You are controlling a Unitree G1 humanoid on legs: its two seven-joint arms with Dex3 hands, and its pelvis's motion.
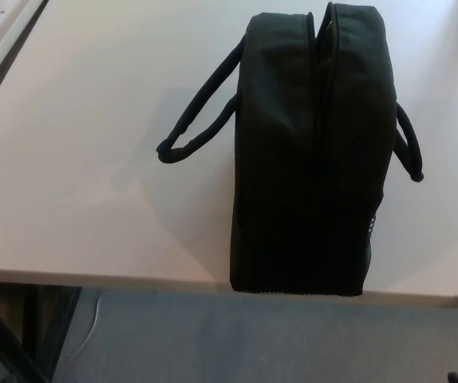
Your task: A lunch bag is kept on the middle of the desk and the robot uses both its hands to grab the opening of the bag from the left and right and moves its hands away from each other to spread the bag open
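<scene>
Lunch bag (309, 152) upright on tabletop (93, 159), opening nearly closed. Neither robot hand clearly visible; state cannot be told. Grasping and spreading both not yet done.

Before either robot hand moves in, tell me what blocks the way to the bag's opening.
Nothing visible does. The lunch bag stands alone on the desk, a handle drooping at each side. Neither robot hand clearly shows.
</scene>
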